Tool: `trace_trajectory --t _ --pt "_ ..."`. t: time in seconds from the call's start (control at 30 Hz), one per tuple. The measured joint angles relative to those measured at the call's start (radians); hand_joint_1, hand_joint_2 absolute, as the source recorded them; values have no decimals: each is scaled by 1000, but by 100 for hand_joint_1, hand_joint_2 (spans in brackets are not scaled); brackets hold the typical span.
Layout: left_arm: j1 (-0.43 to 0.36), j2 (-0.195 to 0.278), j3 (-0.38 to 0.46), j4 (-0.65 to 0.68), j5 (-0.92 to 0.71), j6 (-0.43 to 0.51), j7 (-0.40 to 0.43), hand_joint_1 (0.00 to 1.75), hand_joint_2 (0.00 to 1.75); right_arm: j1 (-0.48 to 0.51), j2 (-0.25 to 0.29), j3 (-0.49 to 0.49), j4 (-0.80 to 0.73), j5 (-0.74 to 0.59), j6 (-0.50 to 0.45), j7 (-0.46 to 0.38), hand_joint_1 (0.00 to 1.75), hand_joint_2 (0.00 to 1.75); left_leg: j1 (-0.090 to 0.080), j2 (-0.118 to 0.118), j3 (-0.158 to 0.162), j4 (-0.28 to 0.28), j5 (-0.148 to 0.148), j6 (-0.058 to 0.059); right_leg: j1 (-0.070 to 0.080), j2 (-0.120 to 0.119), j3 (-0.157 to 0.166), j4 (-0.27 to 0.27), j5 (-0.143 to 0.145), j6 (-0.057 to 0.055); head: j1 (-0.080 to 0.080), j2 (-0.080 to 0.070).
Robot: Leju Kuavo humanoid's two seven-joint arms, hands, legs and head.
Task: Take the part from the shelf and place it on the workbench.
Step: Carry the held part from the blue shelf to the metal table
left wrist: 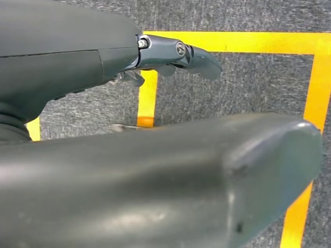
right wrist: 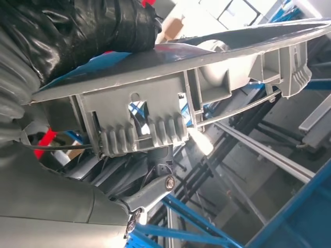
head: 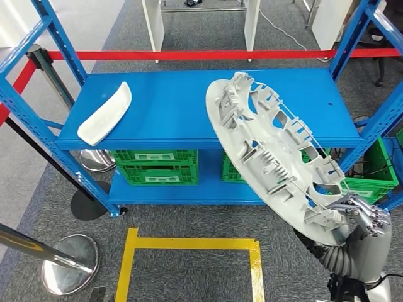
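Grey carpet floor with a blue metal shelf (head: 190, 107) parked on it, red barrier tape (head: 190, 55) running behind the shelf and a yellow taped rectangle (head: 190, 245) on the floor in front of it. On the shelf's top board, toward its left end, there's a small white curved part (head: 105, 113) just lying flat. Under that board sit green crates (head: 154, 166).

The main thing here is the big grey round part (head: 273, 151), basically a wheel-cover-looking disc with ribs and cutouts. It's off the shelf, tilted up in the air over the shelf's right half, ribbed side facing the camera. The right hand (head: 363, 217) grips it by the near rim, fingers wrapped over the edge, out in front of the shelf's right end.

The left hand (left wrist: 171, 57) hangs over the carpet by the yellow tape, fingers apart, nothing in it.
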Motion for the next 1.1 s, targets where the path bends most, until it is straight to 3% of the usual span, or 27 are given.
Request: trace_trajectory --t 0.03,0.1,0.17,0.2,0.27,0.3,0.33,0.37,0.43,0.47,0.5,0.53,0.6,0.67,0.73,0.8,0.83,0.9,0.97,1.0,1.03,1.1 --pt "-3 0 -6 0 -2 0 0 0 0 3 0 -2 -1 -2 3 0 175 175 1 0 29 -23 24 1 0 -1 -13 0 10 2 0 0" --pt "-9 -1 -16 0 -4 2 1 0 0 8 0 -8 -4 -4 7 0 175 175 0 0 123 -148 66 10 0 -2 -34 1 28 9 0 0" --pt "-15 -1 -22 -1 -4 3 1 0 0 12 0 -14 -8 -5 7 0 175 175 -5 0 204 -278 65 21 0 -3 -46 -1 48 22 1 0" --pt "-17 -1 -24 -1 -4 3 1 0 0 14 0 -16 -9 -6 7 0 175 175 -9 -1 219 -310 59 25 -1 -5 -49 -5 58 29 1 0" --pt "-15 -1 -29 -1 -5 3 3 0 0 16 0 -20 -12 -5 7 -1 175 175 -10 0 213 -328 74 33 -5 -6 -54 -15 76 44 1 0" --pt "-13 -1 -33 -1 -5 4 5 0 0 19 0 -21 -13 -5 7 -1 175 175 -9 2 205 -334 86 38 -6 -4 -62 -12 66 48 2 0" --pt "-12 -1 -37 -1 -5 6 7 0 0 22 0 -23 -15 -5 7 -1 175 175 -8 4 195 -339 99 44 -5 -1 -73 7 37 52 4 0" --pt "-12 -1 -40 -1 -5 8 9 0 0 26 0 -26 -16 -5 7 -1 175 175 -7 6 184 -341 111 49 -5 2 -88 49 -9 53 6 0" --pt "-11 -1 -44 -2 -6 10 10 0 0 33 1 -32 -17 -4 7 -2 175 175 -11 7 154 -335 130 55 -4 6 -116 177 -103 55 11 0" --pt "-11 -1 -46 -2 -7 10 11 0 0 37 1 -36 -18 -4 7 -2 175 175 -14 8 140 -331 138 56 -3 6 -122 235 -122 56 12 0" --pt "-11 -1 -49 -2 -7 10 11 0 0 42 1 -40 -18 -5 6 -1 175 175 -16 8 126 -327 146 56 -2 6 -116 266 -117 56 12 0" --pt "-10 -1 -53 -2 -8 10 11 0 0 47 1 -45 -18 -5 6 -1 175 175 -17 8 111 -321 152 56 0 6 -93 260 -94 55 13 0" --pt "-11 -1 -62 -2 -12 9 11 0 0 55 0 -54 -20 -5 6 -1 175 175 -18 8 86 -307 162 52 2 7 -1 150 -50 50 13 0" --pt "-13 -1 -70 -2 -17 8 11 0 0 61 0 -62 -26 -5 6 -1 175 175 -20 7 67 -292 172 45 6 9 91 14 -56 46 12 0" --pt "-15 0 -79 -2 -19 8 14 0 0 67 1 -69 -31 -5 6 -1 175 175 -21 7 55 -285 188 38 10 10 120 -38 -71 41 11 0" --pt "-18 4 -87 -2 -20 8 21 0 0 71 1 -73 -33 -6 6 -1 175 175 -22 5 43 -279 185 30 5 7 108 -43 -61 30 11 0" --pt "-19 6 -90 -2 -19 8 25 0 0 73 1 -75 -33 -6 6 0 175 175 -21 4 34 -259 162 24 2 4 100 -44 -53 22 8 0" --pt "-22 8 -93 -2 -18 8 29 0 0 77 1 -79 -34 -5 5 0 175 175 -15 4 6 -163 77 11 -1 -1 83 -41 -39 8 2 0" --pt "-24 9 -96 -2 -13 9 29 0 0 84 1 -83 -34 -2 5 2 175 175 -7 5 -17 -37 9 2 0 -4 58 -31 -27 5 -1 0" --pt "-25 10 -97 -2 -8 10 29 0 0 88 1 -84 -34 0 4 4 175 175 -5 5 -14 -4 5 0 0 -5 45 -24 -22 5 -1 0" --pt "-25 10 -98 -2 -3 11 29 0 0 92 1 -86 -34 3 4 6 175 175 -5 5 5 -6 21 0 1 -5 32 -17 -18 6 -1 0" --pt "-26 10 -98 -2 9 13 29 0 0 102 1 -88 -35 9 2 8 175 175 -6 4 84 -110 70 9 2 -5 12 -5 -10 8 -1 0"
